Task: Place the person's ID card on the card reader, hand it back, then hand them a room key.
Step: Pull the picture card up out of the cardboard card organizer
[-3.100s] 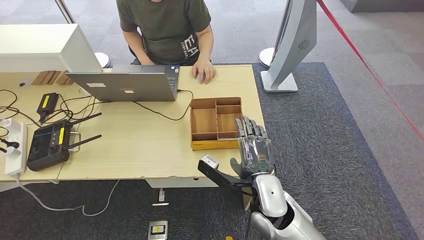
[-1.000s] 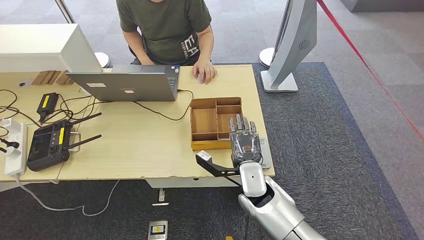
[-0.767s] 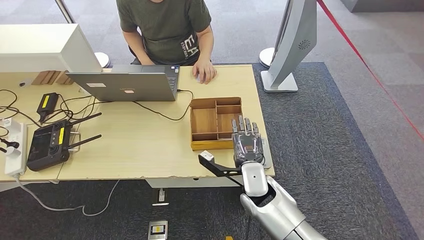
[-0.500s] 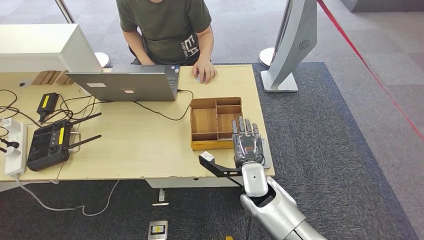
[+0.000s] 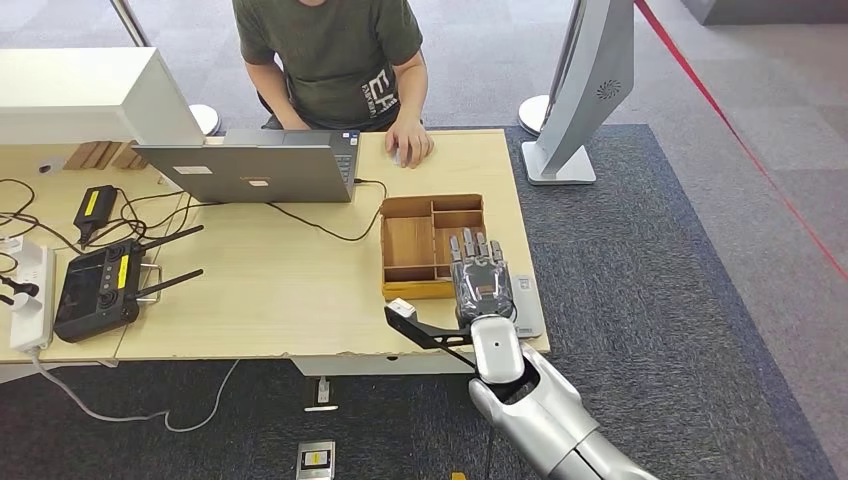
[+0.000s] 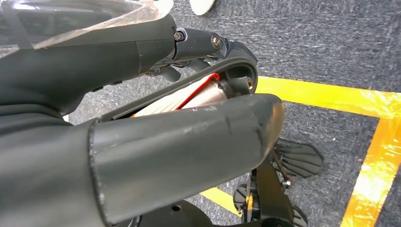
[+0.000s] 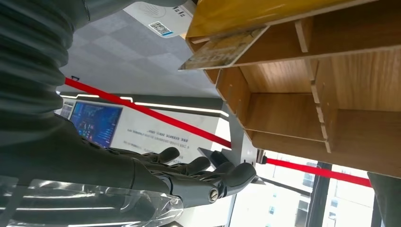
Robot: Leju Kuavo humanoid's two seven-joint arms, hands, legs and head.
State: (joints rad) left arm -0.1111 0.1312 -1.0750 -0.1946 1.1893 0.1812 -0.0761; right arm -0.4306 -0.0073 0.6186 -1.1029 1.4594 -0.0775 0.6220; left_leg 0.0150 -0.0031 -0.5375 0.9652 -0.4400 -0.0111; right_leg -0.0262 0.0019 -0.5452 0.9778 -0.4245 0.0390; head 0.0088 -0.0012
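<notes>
My right hand [image 5: 481,283] hovers with its fingers stretched flat over the near right corner of the wooden compartment tray [image 5: 410,243], holding nothing. It covers part of the grey card reader [image 5: 527,306] lying at the table's right edge. In the right wrist view a pale card [image 7: 222,49] sticks out of one tray compartment [image 7: 288,113], apart from my fingers [image 7: 208,170]. The person [image 5: 330,55] sits at the far side with one hand [image 5: 408,143] resting on the table. My left hand [image 6: 179,142] hangs over the floor with nothing in it.
An open laptop [image 5: 250,168] stands at the far middle, its cable running toward the tray. A black controller with antennas [image 5: 100,285], a power strip [image 5: 30,295] and loose cables lie at the left. A white stand [image 5: 585,90] rises off the table's far right corner.
My right hand has moved from the table's near right edge toward the left and forward, now reaching over the tray's near right corner. The person has not moved.
</notes>
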